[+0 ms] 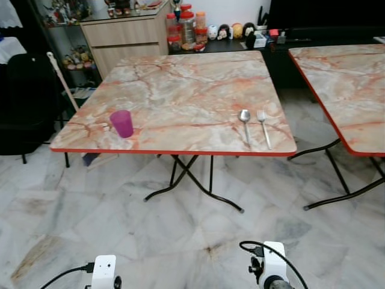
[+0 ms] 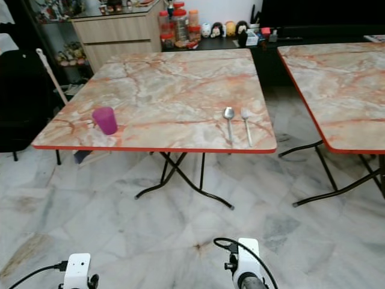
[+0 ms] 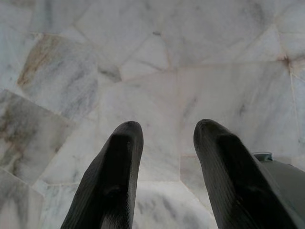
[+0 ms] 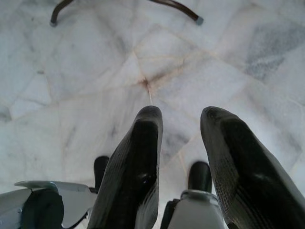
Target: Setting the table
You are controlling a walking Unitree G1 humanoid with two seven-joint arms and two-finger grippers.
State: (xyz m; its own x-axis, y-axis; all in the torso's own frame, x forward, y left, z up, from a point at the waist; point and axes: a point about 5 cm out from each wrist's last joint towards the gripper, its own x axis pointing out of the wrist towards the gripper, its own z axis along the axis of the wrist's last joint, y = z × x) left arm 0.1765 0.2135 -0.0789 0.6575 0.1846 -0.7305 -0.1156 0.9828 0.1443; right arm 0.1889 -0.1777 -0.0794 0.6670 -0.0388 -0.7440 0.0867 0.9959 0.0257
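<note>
A marble-patterned folding table with a red edge stands ahead of me. A purple cup sits upright near its front left corner. A metal spoon and a fork lie side by side near the front right edge, handles toward me. Both arms hang low over the floor, well short of the table. My left gripper is open above the marble floor with nothing between its fingers. My right gripper is open too and holds nothing.
A second marble table stands to the right, a gap between the two. Behind are a wooden cabinet, jars and a dark shelf. A broom handle leans at the left. The table's black legs cross underneath.
</note>
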